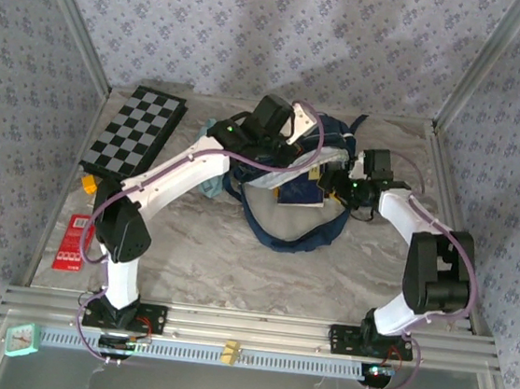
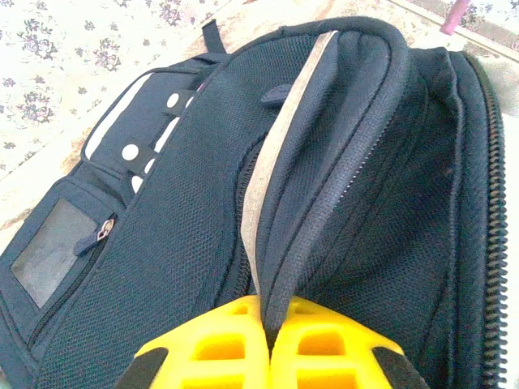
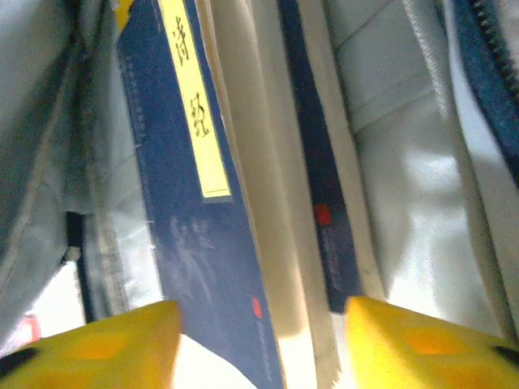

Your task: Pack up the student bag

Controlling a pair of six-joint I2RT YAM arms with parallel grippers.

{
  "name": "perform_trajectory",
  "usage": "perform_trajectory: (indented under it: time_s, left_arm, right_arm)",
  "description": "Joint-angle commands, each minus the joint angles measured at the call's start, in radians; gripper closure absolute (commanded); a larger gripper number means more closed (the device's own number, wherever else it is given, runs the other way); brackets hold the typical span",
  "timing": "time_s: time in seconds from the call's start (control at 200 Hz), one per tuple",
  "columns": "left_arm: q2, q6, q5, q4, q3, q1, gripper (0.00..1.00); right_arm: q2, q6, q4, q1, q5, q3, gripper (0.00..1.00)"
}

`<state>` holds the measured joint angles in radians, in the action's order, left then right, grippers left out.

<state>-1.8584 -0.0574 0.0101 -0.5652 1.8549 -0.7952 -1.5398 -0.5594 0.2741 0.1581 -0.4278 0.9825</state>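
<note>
Well to the left of the bag [image 1: 340,136], a red packet [image 1: 74,241] lies flat near the table's [image 1: 233,267] left edge. A small orange thing [image 1: 87,189] sits just beyond it, too small to tell what it is. Also left of the bag, toward the back wall, a black-and-white checkerboard [image 1: 136,132] lies flat at a slant.

The navy bag lies at the middle of the table's far half, opened up, with its dark straps looping toward the near edge. The left arm reaches across to the bag's left side. In the left wrist view, the left gripper [image 2: 268,328] has its yellow fingers [image 2: 215,340] pressed together on a fold of the bag's zippered edge, pinching the fabric and its pale trim between them. A clear window pocket [image 2: 49,255] and a white dotted stripe [image 2: 150,130] show on the bag's outer face, left of the pinched fold.

Inside the bag's mouth, a dark blue book [image 3: 186,211] with a yellow title strip stands on edge. A second book [image 3: 324,203] with a dark spine is just to its right, and the two touch. Pale lining [image 3: 405,162] surrounds them.

The right gripper [image 3: 259,340] is at the bag's right side, aimed into the opening. Its fingers [image 3: 97,344] are spread wide and hold nothing, with the books beyond the gap.
</note>
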Motion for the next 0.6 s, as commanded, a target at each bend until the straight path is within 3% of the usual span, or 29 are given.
perform_trajectory:
  time_s: [0.0, 0.095, 0.315, 0.595]
  left_arm:
    - [0.083, 0.033, -0.002, 0.116, 0.024, -0.009, 1.00]
    - [0.082, 0.041, 0.000, 0.116, 0.022, -0.010, 1.00]
    - [0.077, 0.056, 0.003, 0.124, 0.014, -0.009, 1.00]
    - [0.062, 0.087, -0.015, 0.106, 0.016, -0.010, 1.00]
  right_arm:
    - [0.126, 0.074, 0.154, 0.075, 0.236, 0.005, 0.36]
    - [0.181, 0.027, 0.207, 0.128, 0.319, -0.020, 0.44]
    - [0.148, -0.101, -0.048, 0.279, 0.307, -0.130, 0.73]
    - [0.024, -0.077, -0.326, 0.278, 0.385, -0.149, 0.87]
